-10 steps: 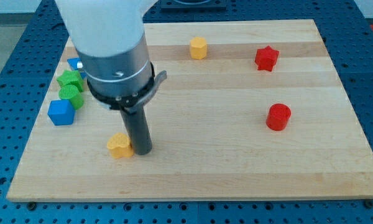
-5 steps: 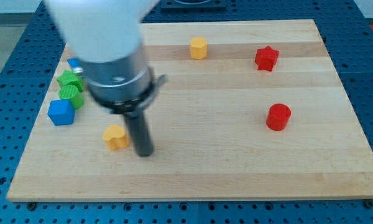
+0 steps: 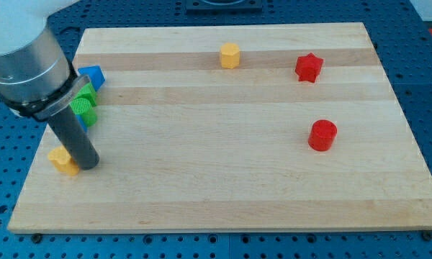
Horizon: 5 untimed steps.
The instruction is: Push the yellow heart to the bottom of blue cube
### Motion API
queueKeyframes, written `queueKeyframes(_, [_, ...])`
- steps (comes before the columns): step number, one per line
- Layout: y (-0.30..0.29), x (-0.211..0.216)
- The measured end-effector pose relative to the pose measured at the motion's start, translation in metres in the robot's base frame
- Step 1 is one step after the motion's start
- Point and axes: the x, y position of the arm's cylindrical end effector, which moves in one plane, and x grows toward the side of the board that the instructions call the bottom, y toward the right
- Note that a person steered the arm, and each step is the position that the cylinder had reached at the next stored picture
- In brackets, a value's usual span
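The yellow heart (image 3: 63, 160) lies near the board's left edge, toward the view's bottom. My tip (image 3: 87, 165) rests on the board, touching the heart's right side. The blue cube is largely hidden behind my rod and arm, just above the heart. A second blue block (image 3: 93, 76) shows further up, at the arm's right edge.
Green blocks (image 3: 84, 106) sit by the rod on the left, partly covered by the arm. A yellow hexagon (image 3: 230, 55) lies at the top middle. A red star (image 3: 309, 67) is at the top right. A red cylinder (image 3: 322, 135) is at the right middle.
My tip has slid to the view's left and pushed the yellow heart left to the board's left edge. The arm now covers the blue cube.
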Motion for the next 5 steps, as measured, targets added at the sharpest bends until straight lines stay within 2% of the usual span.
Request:
queueKeyframes(1, [0.021,0.002])
queueKeyframes(2, [0.019,0.028])
queueKeyframes(3, [-0.012,0.05])
queueKeyframes(4, [-0.033,0.045])
queueKeyframes(5, [-0.033,0.022])
